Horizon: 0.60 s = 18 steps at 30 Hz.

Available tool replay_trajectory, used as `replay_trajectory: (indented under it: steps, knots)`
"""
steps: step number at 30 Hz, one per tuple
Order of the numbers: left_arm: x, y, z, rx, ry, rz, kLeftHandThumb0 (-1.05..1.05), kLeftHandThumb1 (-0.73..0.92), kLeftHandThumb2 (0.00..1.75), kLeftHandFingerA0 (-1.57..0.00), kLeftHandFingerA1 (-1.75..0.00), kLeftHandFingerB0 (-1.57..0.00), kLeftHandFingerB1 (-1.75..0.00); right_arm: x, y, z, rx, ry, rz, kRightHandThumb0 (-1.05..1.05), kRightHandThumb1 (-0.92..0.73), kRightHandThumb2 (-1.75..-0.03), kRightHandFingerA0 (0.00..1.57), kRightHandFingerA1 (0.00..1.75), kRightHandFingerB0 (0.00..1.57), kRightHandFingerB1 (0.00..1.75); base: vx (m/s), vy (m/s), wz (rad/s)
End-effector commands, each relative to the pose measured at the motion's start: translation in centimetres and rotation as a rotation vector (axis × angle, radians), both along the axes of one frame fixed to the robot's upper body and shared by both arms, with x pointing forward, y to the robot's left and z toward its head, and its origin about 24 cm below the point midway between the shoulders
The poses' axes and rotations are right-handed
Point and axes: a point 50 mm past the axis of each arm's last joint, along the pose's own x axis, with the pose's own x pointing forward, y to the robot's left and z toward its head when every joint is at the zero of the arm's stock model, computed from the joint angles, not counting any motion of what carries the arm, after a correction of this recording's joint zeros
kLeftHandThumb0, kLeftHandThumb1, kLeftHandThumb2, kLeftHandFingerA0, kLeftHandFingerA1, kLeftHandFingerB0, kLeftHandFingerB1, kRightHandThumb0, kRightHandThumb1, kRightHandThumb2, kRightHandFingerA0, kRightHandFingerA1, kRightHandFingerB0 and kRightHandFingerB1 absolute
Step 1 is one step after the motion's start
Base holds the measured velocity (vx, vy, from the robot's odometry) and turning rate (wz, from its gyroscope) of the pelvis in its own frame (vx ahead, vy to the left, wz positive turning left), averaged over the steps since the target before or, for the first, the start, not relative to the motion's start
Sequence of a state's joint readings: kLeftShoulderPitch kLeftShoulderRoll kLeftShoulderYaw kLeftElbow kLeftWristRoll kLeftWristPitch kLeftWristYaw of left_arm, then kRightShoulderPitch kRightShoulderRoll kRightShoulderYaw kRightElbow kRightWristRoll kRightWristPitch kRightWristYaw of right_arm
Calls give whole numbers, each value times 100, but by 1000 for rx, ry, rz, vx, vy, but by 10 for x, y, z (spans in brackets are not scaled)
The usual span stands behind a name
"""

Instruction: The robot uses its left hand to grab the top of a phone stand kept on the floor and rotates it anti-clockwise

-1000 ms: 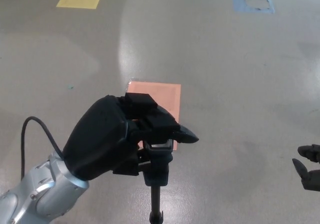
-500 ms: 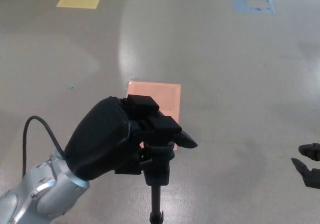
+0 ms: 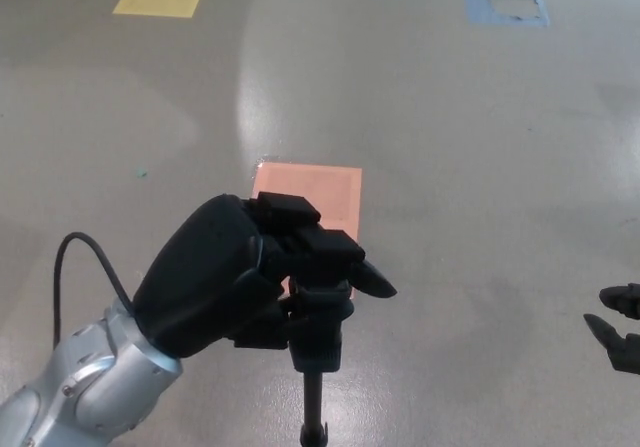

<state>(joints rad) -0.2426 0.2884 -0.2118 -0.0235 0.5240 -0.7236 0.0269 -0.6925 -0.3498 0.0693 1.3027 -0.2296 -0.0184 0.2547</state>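
Gripping phone stand [image 3: 318, 342] top, left hand [image 3: 235, 277]; orange patch [image 3: 315, 192] behind.

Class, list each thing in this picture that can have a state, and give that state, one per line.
Left hand: shut on the phone stand's top.
Phone stand: upright on the floor, held at the top.
Right hand: at the picture's right edge, holding nothing, fingers apart.
Orange floor patch: flat, partly hidden by the left hand.

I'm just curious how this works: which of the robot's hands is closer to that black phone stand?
Left. The left hand is wrapped around the top of the phone stand, gripping it. The right hand sits far off at the picture's right edge, well clear of it.
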Motion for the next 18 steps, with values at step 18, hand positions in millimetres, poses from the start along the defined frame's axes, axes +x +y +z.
replay_trajectory:
  steps: [18]
  knots:
    - [15, 9, 1, -341, 580, -56, -18, 73, 62, -98, -64, -89, -58, 4, -7, 9, -9, -8, -18, -66, -82, -69, 16, 30, 9, 14, 0, 0, 0]
